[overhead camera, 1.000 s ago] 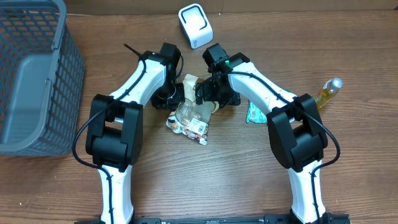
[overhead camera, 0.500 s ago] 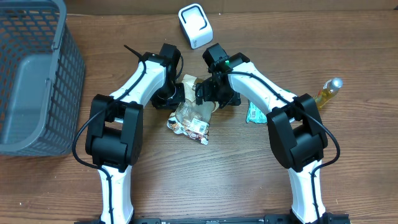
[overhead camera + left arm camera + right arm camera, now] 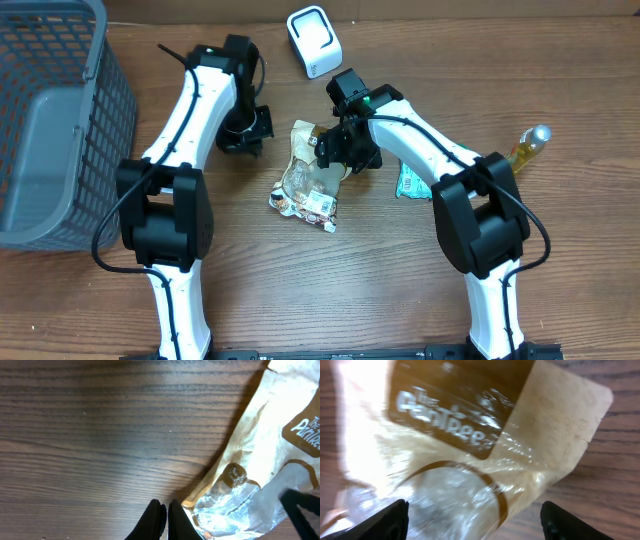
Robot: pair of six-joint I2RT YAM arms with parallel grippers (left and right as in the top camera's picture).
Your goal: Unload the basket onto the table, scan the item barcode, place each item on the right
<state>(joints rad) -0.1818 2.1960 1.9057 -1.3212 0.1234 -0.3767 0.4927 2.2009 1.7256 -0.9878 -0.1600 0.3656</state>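
Right wrist view shows the right gripper [image 3: 477, 519] with its jaws spread wide, one dark finger at each lower corner. The snack bag [image 3: 470, 435] lies between and beneath them; whether either finger presses on the film cannot be told. The bag's brown label and clear window fill the view, and its crimped tan end points away toward bare wood.

Left wrist view has the left gripper [image 3: 163, 517] with its fingers pinched together on nothing. The bag's tan edge lies just to their right, with plain wood grain to the left and beyond.

From overhead, the bag [image 3: 308, 178] lies flat near the middle of the table [image 3: 330, 290]. The right gripper [image 3: 338, 150] is over its upper right part, and the left gripper [image 3: 243, 135] is off to its left, apart from it. The white scanner [image 3: 314, 41] stands beyond the bag, near the far edge. A green packet [image 3: 408, 182] lies partly under the right arm, a bottle [image 3: 528, 146] lies further right, and a grey basket [image 3: 50, 130] sits at the left edge. Wood shows between the bag and the basket, and across the near half between the two arms.
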